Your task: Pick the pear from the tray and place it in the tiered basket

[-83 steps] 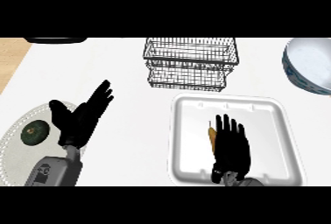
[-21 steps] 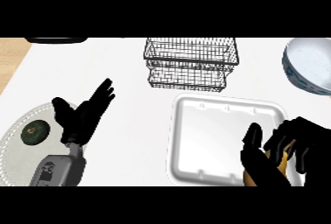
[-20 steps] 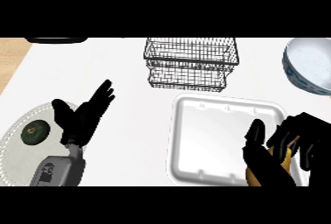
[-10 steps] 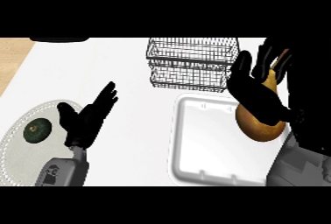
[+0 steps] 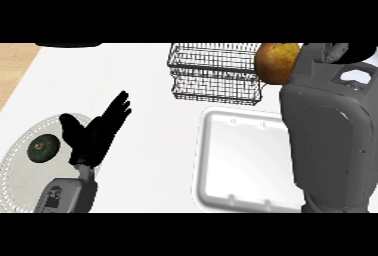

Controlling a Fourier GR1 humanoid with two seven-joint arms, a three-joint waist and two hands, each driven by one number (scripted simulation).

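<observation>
Near left, the left hand (image 5: 96, 131) rests open, fingers straight and spread, beside a round plate (image 5: 18, 165) bearing a dark green fruit (image 5: 40, 148). To the right the white tray (image 5: 240, 165) lies bare. Farther off, the right forearm (image 5: 328, 130) carries the pear (image 5: 277, 62) at the right edge of the tiered basket (image 5: 214, 72); the right hand is hidden, so its fingers cannot be told.

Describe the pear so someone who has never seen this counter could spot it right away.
Find the wire tiered basket at the back of the white counter, above the white tray. At the basket's right end, just left of the big grey right forearm, sits the pear, lifted off the tray. It is the only golden-brown rounded thing; the other fruit, dark green, lies on the plate far left.
</observation>
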